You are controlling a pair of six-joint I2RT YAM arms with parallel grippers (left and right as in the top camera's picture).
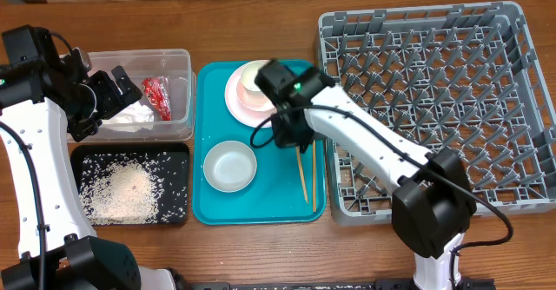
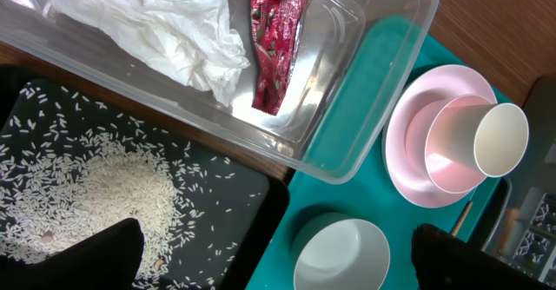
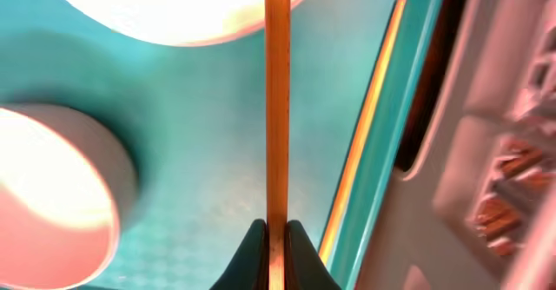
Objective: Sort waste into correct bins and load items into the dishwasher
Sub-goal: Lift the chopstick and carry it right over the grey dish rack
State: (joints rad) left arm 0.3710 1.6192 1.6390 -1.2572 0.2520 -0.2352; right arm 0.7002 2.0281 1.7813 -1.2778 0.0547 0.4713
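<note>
Pinching one chopstick point(image 3: 276, 108) between jaws closed tight on it, the right gripper point(image 3: 276, 251) is seen low over the teal tray point(image 1: 278, 205). The second chopstick point(image 3: 369, 125) is laid along that tray's edge, next to the dish rack point(image 1: 521, 29). The left gripper point(image 1: 109, 103) is held wide open and empty above the clear tub point(image 1: 184, 64), in which the red wrapper point(image 1: 158, 97) and tissue point(image 2: 165, 29) are lodged. Rice point(image 1: 122, 190) is spread in the black tray point(image 1: 178, 151). The cup point(image 2: 499, 138) is upright in the pinkish bowl point(image 2: 443, 155) on the pink plate point(image 2: 408, 164); the grey-white bowl point(image 1: 230, 166) is set nearby.
</note>
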